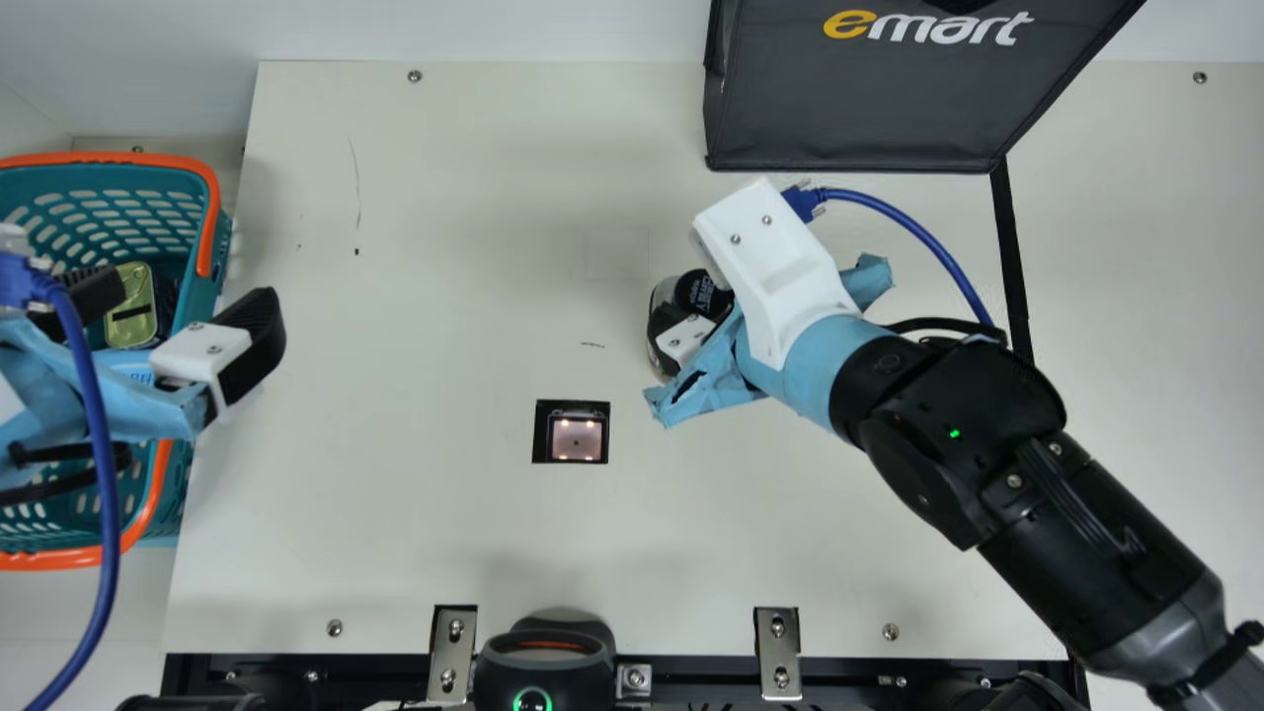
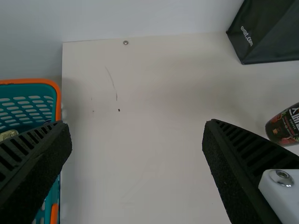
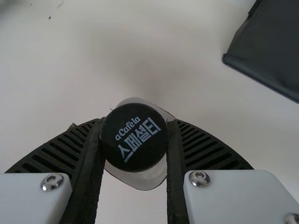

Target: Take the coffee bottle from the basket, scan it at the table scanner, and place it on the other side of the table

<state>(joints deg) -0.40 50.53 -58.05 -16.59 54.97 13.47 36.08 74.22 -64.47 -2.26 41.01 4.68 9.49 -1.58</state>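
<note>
Likely placing step | right fingers (image 3: 205,149) are gripping your coffee bottle (image 1: 696,291) near the table scanner (image 1: 576,437) | left fingers (image 1: 262,341) are hanging open by the basket (image 1: 210,197) | next, you're probably carrying it off to the right side of the table

The main view looks steeply down from well above both pairs of jaws, taking in most of the table (image 1: 444,247). The left wrist view looks from just behind its jaws, slanting out past them to the wall (image 2: 140,18). The right wrist view peers down close over the coffee bottle (image 3: 134,137) between its jaws. All three share that bottle and the dark bag (image 1: 859,118) beyond those jaws; the main and left wrist views share the basket (image 1: 209,212) by the left jaws.
</note>
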